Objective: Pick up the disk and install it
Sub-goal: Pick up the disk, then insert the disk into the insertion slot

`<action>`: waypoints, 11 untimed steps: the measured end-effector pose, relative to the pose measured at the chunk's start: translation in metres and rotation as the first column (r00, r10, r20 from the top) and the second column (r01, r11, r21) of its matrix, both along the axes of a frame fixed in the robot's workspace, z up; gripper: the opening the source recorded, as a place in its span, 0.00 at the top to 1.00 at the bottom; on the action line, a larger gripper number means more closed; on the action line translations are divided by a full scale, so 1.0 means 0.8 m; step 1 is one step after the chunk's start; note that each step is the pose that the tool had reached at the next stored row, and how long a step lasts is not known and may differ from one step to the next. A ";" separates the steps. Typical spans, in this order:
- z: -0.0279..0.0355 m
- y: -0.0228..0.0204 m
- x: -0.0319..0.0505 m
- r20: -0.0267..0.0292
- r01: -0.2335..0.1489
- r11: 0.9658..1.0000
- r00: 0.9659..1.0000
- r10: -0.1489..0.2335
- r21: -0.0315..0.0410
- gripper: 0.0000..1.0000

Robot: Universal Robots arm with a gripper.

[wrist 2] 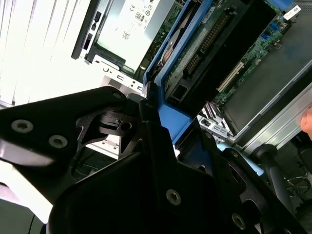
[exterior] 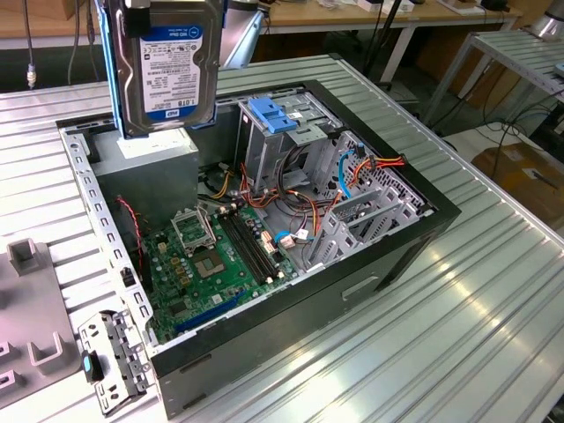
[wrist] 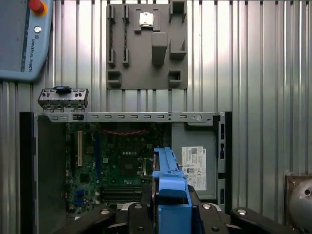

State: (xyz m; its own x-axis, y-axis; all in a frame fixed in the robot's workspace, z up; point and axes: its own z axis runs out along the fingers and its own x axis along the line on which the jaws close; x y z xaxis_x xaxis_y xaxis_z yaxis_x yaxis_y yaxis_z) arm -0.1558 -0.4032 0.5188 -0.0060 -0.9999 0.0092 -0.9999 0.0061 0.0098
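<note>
You have the silver-metal, blue-railed hard disk (exterior: 167, 70) pinched in the gripper (wrist: 170, 201), lifted above the open black computer case (exterior: 291, 335) and not yet installed.

The matte black gripper (wrist: 171, 202) is built of flat, angular plates with bevelled edges. In both wrist views, small silver round-headed screws (wrist 2: 22, 126) sit in recessed holes across its faces. In the second wrist view, a black round pivot pin (wrist 2: 126, 126) shows inside a triangular cut-out between two plates.
</note>
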 end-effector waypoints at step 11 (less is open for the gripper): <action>0.0000 0.0000 0.001 0.000 0.000 1.000 1.000 0.000 0.000 0.63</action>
State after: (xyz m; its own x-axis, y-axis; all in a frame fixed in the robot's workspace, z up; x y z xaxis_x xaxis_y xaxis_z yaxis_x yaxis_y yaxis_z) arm -0.1553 -0.4032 0.5188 -0.0060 -0.9999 0.0093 -0.9999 0.0061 0.0098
